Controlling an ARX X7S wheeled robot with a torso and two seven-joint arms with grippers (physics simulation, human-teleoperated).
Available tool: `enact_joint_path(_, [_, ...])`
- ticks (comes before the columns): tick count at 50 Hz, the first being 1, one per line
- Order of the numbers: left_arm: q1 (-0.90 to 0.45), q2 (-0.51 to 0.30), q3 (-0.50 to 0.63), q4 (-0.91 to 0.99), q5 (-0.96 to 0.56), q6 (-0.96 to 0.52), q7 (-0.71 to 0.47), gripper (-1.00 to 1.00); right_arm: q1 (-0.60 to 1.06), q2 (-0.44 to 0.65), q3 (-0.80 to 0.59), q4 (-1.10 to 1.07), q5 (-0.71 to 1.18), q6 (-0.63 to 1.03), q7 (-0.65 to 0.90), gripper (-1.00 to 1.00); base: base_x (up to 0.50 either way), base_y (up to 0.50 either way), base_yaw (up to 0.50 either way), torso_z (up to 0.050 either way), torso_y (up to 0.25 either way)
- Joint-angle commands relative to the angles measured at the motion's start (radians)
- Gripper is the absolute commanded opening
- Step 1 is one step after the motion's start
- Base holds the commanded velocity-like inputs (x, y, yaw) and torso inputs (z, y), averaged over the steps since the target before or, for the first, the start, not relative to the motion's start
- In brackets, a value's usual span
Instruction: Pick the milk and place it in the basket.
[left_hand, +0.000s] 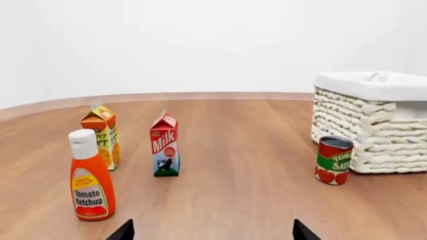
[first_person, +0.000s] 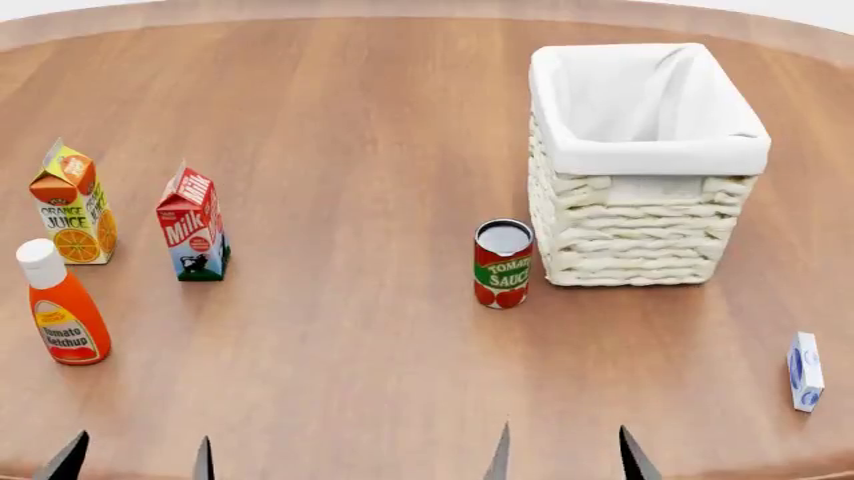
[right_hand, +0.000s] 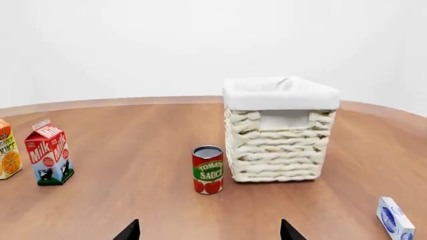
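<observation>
Milk (first_person: 192, 226) stood upright on the desk (first_person: 360, 340), just beside the orange juice carton (first_person: 72, 205) and near the ketchup bottle (first_person: 62, 304), well apart from the basket (first_person: 646, 165). Tomato sauce can (first_person: 505, 263) sat just in front of the basket's near-left corner, apparently not touching. Small blue-white box (first_person: 805, 371) lay far right. Left hand (first_person: 134, 460) and right hand (first_person: 563, 456) showed only fingertips at the frame edge, both spread apart, holding nothing.
</observation>
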Motion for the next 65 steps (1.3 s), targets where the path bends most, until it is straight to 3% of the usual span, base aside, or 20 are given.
enact_joint_path(1, [-0.051, -0.036, -0.006, 0.138, -0.036, -0.086, -0.018, 1.00, 0.095, 0.045, 0.002, -0.207, 0.054, 0.167, 0.011, 1.00, 0.00, 0.00, 0.00, 0.000, 0.000])
enact_joint_path(6, [-0.149, -0.071, -0.026, 0.264, -0.045, -0.207, -0.032, 1.00, 0.227, 0.072, 0.018, -0.314, 0.087, 0.309, 0.018, 1.00, 0.00, 0.00, 0.00, 0.000, 0.000])
enact_joint_path(17, [-0.512, -0.123, -0.041, 0.475, -0.081, -0.478, -0.035, 1.00, 0.563, 0.109, 0.069, -0.472, 0.177, 0.580, 0.036, 1.00, 0.00, 0.00, 0.00, 0.000, 0.000])
enact_joint_path(27, [-0.698, -0.138, -0.048, 0.599, -0.113, -0.626, -0.047, 1.00, 0.774, 0.125, 0.120, -0.550, 0.245, 0.739, 0.062, 1.00, 0.00, 0.00, 0.00, 0.000, 0.000])
enact_joint_path(36, [-0.756, -0.144, -0.056, 0.634, -0.128, -0.672, -0.057, 1.00, 0.816, 0.132, 0.137, -0.581, 0.270, 0.775, 0.072, 1.00, 0.00, 0.00, 0.00, 0.000, 0.000])
enact_joint_path(65, [-0.740, -0.154, -0.039, 0.619, -0.141, -0.642, -0.062, 1.00, 0.798, 0.167, 0.100, -0.578, 0.270, 0.766, 0.079, 1.00, 0.00, 0.04, 0.00, 0.000, 0.000])
